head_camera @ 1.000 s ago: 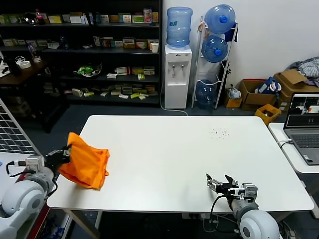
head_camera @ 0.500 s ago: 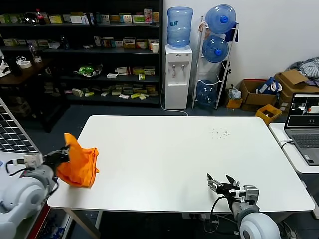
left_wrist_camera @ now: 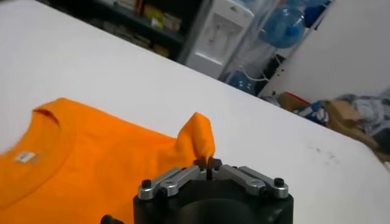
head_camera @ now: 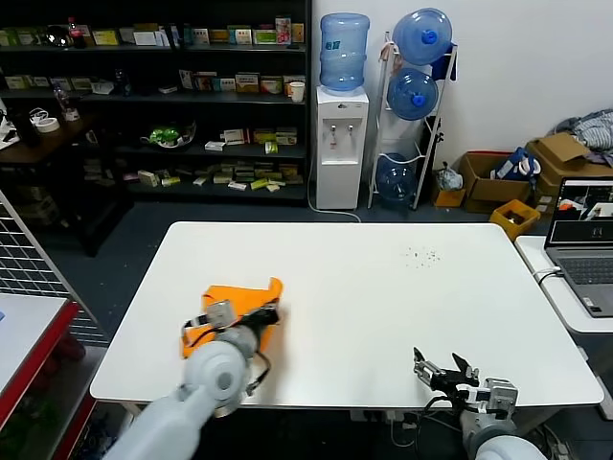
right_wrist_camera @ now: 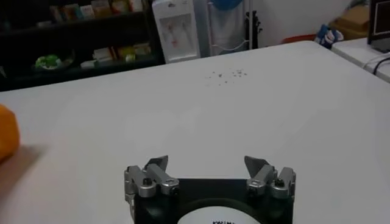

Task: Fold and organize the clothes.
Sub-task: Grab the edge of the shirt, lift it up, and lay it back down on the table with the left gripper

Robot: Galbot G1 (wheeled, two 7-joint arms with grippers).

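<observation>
Head view shows the bright orange short-sleeved cotton T-shirt (head_camera: 239,305) lying on the white rectangular table (head_camera: 383,297) in the lower left of the frame, close to the near edge, with the left gripper (head_camera: 269,314) at its right-hand border. In the left wrist view the left gripper's (left_wrist_camera: 209,163) fingers are pressed together on a pinched-up peak of the T-shirt's (left_wrist_camera: 91,164) fabric, which stands up just beyond the fingertips in the centre of the frame; the rest of the garment spreads fairly flat toward the lower left, its round collar (left_wrist_camera: 52,131) and a small white label (left_wrist_camera: 25,156) showing. The right gripper (head_camera: 450,375) sits low at the bottom right of the head view, over the table's near edge and well apart from the shirt; the right wrist view shows the right gripper (right_wrist_camera: 209,173) with its fingers spread wide and nothing between them, only a blurred sliver of orange at the far left edge. As far as can be judged, the task is at an early stage: the shirt is on the table and partly spread, but no neat fold is visible, so smoothing, folding and tidy placement all appear to remain.
</observation>
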